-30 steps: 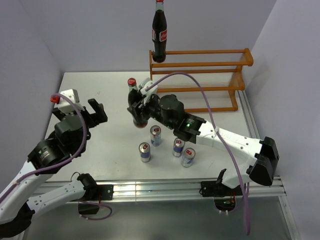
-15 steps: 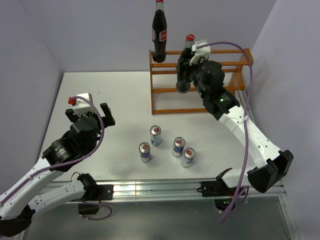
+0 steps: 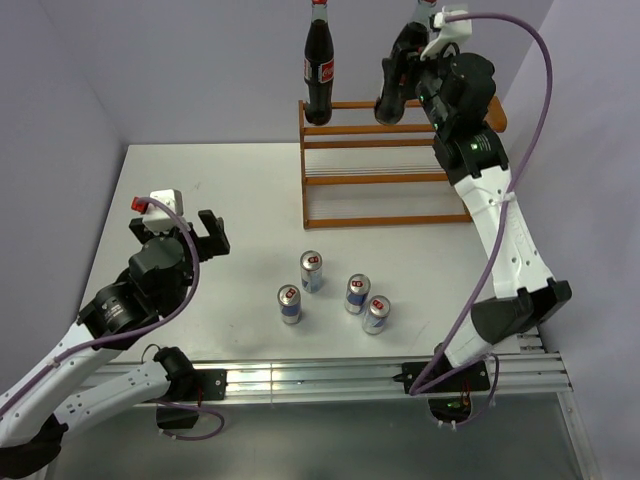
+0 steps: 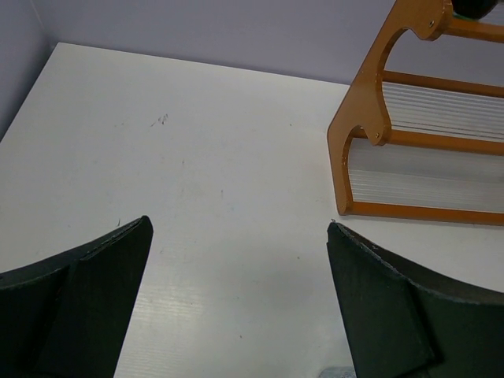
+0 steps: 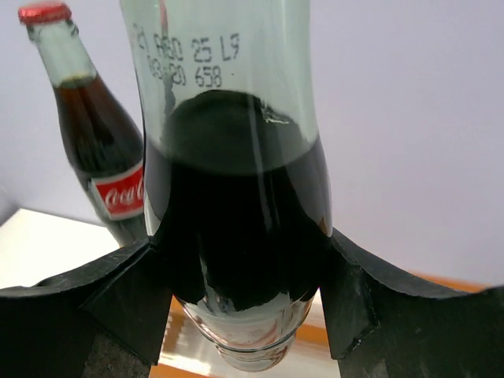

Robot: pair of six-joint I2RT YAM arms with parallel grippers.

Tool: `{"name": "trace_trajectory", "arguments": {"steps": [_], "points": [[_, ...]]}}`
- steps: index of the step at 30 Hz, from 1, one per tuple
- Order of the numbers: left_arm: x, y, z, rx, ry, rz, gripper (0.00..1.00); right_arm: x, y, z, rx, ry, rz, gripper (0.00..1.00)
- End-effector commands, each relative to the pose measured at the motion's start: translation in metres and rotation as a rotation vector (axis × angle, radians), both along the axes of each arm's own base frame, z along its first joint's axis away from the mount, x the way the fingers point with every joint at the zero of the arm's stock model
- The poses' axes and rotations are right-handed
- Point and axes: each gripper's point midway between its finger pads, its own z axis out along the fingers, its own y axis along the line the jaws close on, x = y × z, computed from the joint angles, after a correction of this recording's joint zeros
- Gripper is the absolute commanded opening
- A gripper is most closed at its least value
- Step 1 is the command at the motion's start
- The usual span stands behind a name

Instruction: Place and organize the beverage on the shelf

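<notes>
My right gripper (image 3: 405,70) is shut on a dark cola bottle (image 3: 397,82) and holds it just above the top tier of the orange wooden shelf (image 3: 400,160). In the right wrist view this bottle (image 5: 236,220) sits between my fingers (image 5: 94,315). A second cola bottle (image 3: 319,70) with a red label stands on the top tier's left end; it also shows in the right wrist view (image 5: 98,150). Four blue-and-silver cans (image 3: 311,271) (image 3: 289,304) (image 3: 357,294) (image 3: 377,314) stand on the table in front of the shelf. My left gripper (image 3: 190,235) is open and empty above the table's left side.
The shelf's left end post (image 4: 370,134) shows in the left wrist view, right of my open left gripper (image 4: 236,260). Purple walls close the table at the back and both sides. A metal rail (image 3: 330,378) runs along the near edge.
My right arm has lifted the cola bottle from the table's middle up and right to above the shelf's top tier. My left gripper shifted slightly right.
</notes>
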Motion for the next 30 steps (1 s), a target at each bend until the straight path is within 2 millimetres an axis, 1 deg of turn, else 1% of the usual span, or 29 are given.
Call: {"name": "trace_trajectory", "arguments": {"steps": [1, 2, 3, 8, 9, 11, 15, 22, 23, 26, 30], "points": [[0.0, -0.005, 0.008, -0.018, -0.035, -0.032, 1.0, -0.024, 0.002, 0.116, 0.092, -0.361, 0.083, 0.0], [0.0, -0.005, 0.009, -0.02, -0.037, -0.032, 0.99, -0.019, 0.001, 0.117, 0.092, -0.364, 0.086, 0.0], [0.0, -0.005, 0.008, -0.017, -0.036, -0.034, 1.0, -0.012, 0.006, 0.118, 0.084, -0.369, 0.107, 0.0], [0.001, -0.007, 0.007, -0.008, -0.032, -0.044, 1.0, 0.008, 0.016, 0.117, 0.058, -0.378, 0.147, 0.0], [0.001, -0.008, 0.006, -0.004, -0.027, -0.047, 0.99, 0.015, 0.017, 0.114, 0.051, -0.37, 0.149, 0.0], [0.001, -0.01, 0.007, -0.004, -0.027, -0.057, 0.99, 0.021, 0.019, 0.111, 0.045, -0.361, 0.165, 0.0], [0.001, -0.013, 0.006, -0.005, -0.027, -0.075, 0.99, 0.036, 0.025, 0.096, 0.028, -0.332, 0.199, 0.0], [-0.003, -0.012, 0.012, -0.032, -0.048, -0.088, 1.0, 0.052, 0.038, 0.071, 0.016, -0.287, 0.257, 0.0], [-0.005, -0.01, 0.015, -0.046, -0.06, -0.088, 0.99, 0.053, 0.04, 0.068, 0.042, -0.275, 0.27, 0.0], [-0.008, -0.008, 0.02, -0.067, -0.083, -0.095, 1.0, 0.057, 0.045, 0.061, 0.04, -0.261, 0.291, 0.0], [-0.007, -0.009, 0.019, -0.064, -0.084, -0.1, 1.0, 0.063, 0.051, 0.051, 0.029, -0.245, 0.317, 0.0]]}}
